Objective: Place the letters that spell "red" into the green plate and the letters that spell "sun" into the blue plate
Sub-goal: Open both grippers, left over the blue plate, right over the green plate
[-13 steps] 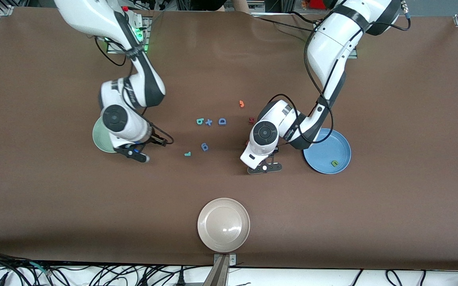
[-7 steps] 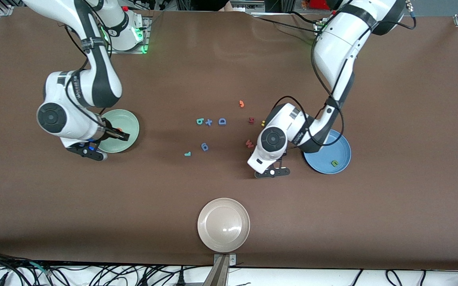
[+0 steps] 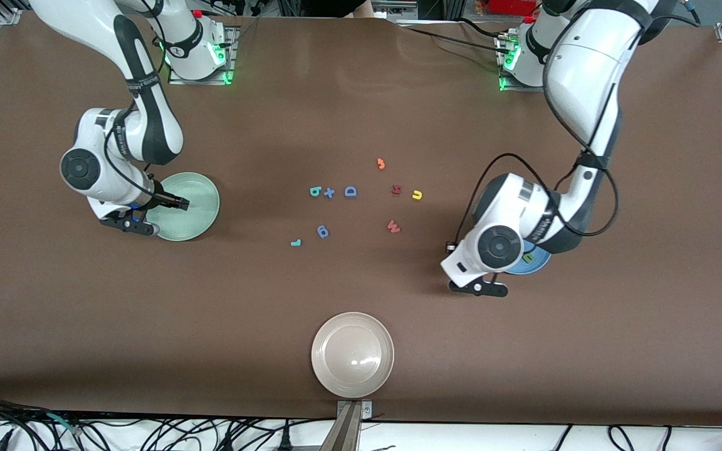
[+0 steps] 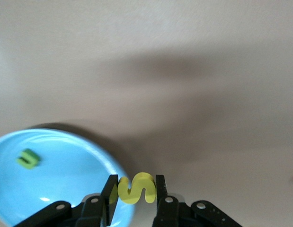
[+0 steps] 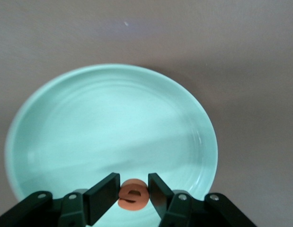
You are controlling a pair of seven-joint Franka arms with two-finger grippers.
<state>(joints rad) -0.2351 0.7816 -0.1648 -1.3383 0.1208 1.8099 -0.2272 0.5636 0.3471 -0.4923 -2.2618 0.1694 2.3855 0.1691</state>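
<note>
Brown table [image 3: 361, 94]: both arms have swung out to their plates since a second ago. Right end effector [image 5: 133, 195] pinches orange foam "e" [image 5: 133, 194] over round mint-green plate [image 5: 89, 132]; left end effector [image 4: 137, 190] grips yellow foam "s" [image 4: 137, 188] at round blue plate [image 4: 66, 161] rim. Drops next.

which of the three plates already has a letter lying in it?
The blue plate, under the left arm: an olive-green "n" lies in it. The green plate and the beige-white plate hold nothing yet.

Orange "e" [image 5: 133, 195] over green plate [image 5: 66, 118], yellow "s" [image 4: 137, 188] by blue plate [image 4: 66, 156]
</note>
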